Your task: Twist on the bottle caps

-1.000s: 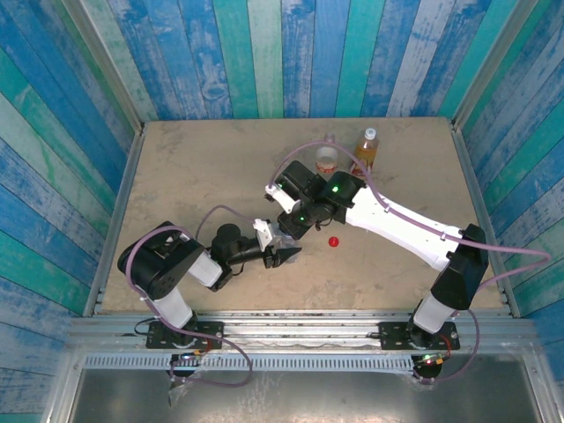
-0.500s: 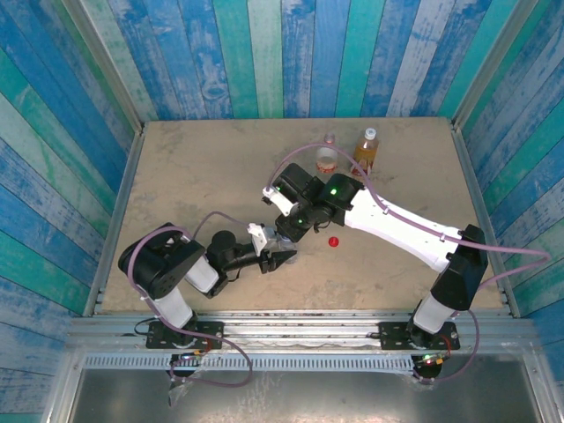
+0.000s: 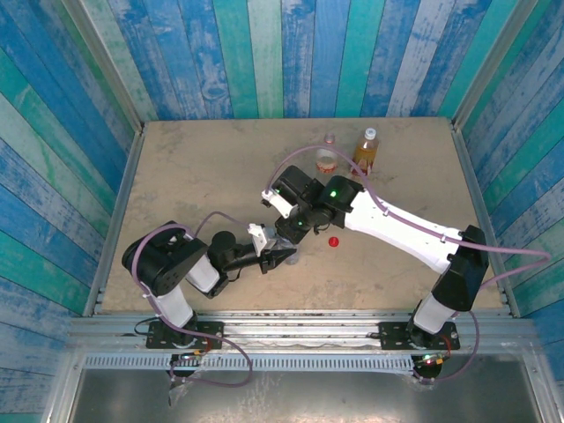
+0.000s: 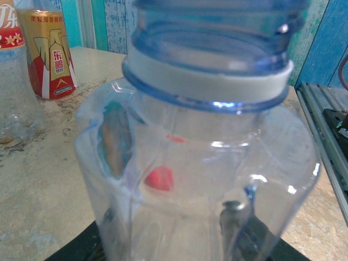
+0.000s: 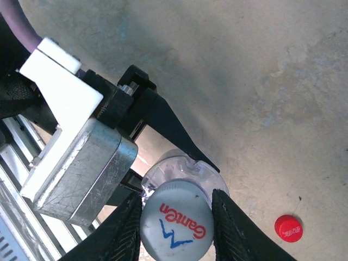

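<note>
Capping of 1st bottle is in hand: left gripper (image 3: 282, 256) is clenched on bluish bottle (image 4: 206, 179), held upright; white cap (image 5: 176, 228) is pinched by right gripper (image 5: 176, 239) right over its mouth. Whether threads are caught can't be told. Next: cap to be seated square, then twisted w/ bottle kept braced. Further right, red cap (image 5: 289, 228) lies loose. Vs earlier frame: left jaws were wider, since closed in.

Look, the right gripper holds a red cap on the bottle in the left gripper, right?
No. The cap in the right gripper is white, not red; the right wrist view shows it. The red cap lies on the table. The left gripper does hold the bottle.
</note>
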{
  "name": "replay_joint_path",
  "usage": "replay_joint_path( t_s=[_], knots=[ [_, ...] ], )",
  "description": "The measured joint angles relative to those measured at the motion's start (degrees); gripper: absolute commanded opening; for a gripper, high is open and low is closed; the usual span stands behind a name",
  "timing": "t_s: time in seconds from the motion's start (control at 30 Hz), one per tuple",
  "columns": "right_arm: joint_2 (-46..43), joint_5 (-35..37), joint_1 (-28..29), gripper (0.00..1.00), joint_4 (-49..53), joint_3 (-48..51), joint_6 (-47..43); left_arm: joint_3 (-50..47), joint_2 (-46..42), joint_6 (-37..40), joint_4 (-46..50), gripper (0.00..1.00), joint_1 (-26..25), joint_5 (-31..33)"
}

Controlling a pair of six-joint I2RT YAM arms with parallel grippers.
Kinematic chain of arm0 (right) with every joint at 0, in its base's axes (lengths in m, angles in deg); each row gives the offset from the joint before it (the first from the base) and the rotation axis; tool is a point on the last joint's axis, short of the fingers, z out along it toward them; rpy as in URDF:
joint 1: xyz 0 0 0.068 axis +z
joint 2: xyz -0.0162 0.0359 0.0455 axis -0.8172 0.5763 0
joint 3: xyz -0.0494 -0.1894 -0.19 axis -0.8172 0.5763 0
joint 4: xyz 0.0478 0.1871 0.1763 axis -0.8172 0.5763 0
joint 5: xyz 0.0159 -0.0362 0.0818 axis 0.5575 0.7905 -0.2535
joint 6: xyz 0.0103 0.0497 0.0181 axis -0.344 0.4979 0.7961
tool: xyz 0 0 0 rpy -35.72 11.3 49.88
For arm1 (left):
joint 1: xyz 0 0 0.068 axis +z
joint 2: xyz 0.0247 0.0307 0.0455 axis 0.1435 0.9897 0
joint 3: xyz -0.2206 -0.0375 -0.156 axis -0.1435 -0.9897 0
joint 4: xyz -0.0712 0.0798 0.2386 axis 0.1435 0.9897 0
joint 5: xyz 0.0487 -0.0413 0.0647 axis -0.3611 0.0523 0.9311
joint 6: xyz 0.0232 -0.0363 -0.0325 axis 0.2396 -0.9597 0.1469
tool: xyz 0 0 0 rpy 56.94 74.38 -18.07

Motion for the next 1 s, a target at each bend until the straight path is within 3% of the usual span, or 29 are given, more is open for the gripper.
replay_joint_path(
  t_s=[0.6,1.0],
  knots=[
    [-0.2,5.3,2.6,0.34,-0.4,1.1,-2.9,0.4,0.0,0.3,0.6,0.45,0.0,-0.5],
    [-5.7,7.8,3.0,0.31,-10.1,10.2,-5.3,1.4,0.0,-0.5,2.2,0.46,0.0,-0.7]
  ],
)
